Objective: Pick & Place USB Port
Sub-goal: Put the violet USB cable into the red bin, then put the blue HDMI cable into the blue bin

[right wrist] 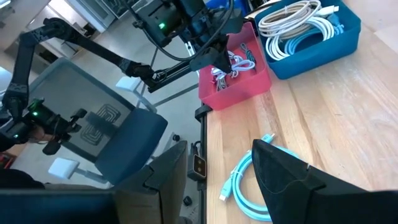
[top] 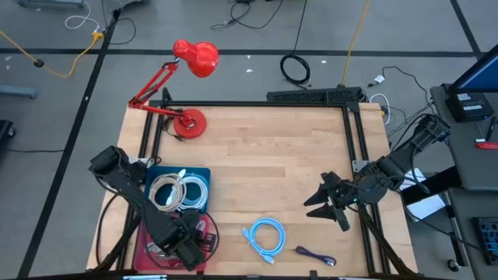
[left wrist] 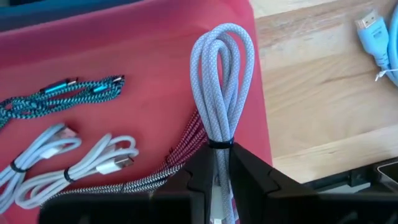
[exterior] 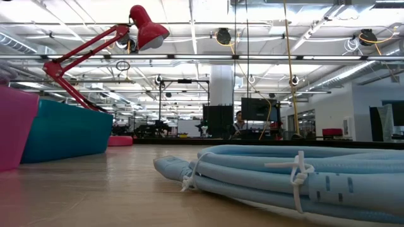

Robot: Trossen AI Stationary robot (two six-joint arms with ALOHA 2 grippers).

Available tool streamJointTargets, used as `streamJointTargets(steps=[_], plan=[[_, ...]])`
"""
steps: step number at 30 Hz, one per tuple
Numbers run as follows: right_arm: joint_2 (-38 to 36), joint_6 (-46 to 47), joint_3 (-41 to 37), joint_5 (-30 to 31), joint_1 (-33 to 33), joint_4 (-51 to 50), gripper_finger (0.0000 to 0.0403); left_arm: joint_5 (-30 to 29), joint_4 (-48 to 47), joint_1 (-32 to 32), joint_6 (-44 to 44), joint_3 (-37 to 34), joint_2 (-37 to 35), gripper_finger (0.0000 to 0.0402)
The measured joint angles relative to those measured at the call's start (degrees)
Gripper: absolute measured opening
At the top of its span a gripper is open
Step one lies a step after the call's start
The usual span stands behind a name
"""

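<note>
At the bench's near left corner, we see the left gripper [left wrist: 217,171] clenched on a bundled grey braided USB cable [left wrist: 222,81], its loops standing up from between the fingers over the red tray [top: 144,243]. The grip sits just at the black tie that cinches the bundle, with the loops free above it.

We judge the pick to be in hand: the cable looks held but not yet carried clear of the tray. To do it well, we would keep the fingers clamped on the tied waist, where the strands are bound together, and lift straight up until the loops and tail clear the tray wall, so the teal braided cable [left wrist: 59,96] and the white cables [left wrist: 74,163] lying alongside are not dragged out with it.

The right gripper [top: 328,201] waits with fingers partly open over the right side of the bench, holding nothing.

The left wrist view best shows the grasp and the tray's contents; from above, the arm hides them. The high view instead gives the layout: the blue bin [top: 204,173] of coiled cables beside the tray, a light-blue cable [top: 264,236] and a small purple cable [top: 315,255] near the front edge, and the red lamp [top: 191,120] at the far left corner. The low view shows the light-blue cable up close.
</note>
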Motion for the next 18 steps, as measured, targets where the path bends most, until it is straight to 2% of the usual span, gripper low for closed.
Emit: streamJointTargets(steps=[11, 18], plan=[[0.0, 1.1, 0.0, 0.0, 0.1, 0.0, 0.0171, -0.4, 0.7, -0.4, 3.2, 0.0, 0.0, 0.0052], [0.0, 1.1, 0.0, 0.0, 0.1, 0.0, 0.0171, 0.5, 1.3, -0.4, 2.9, 0.0, 0.0, 0.0133]])
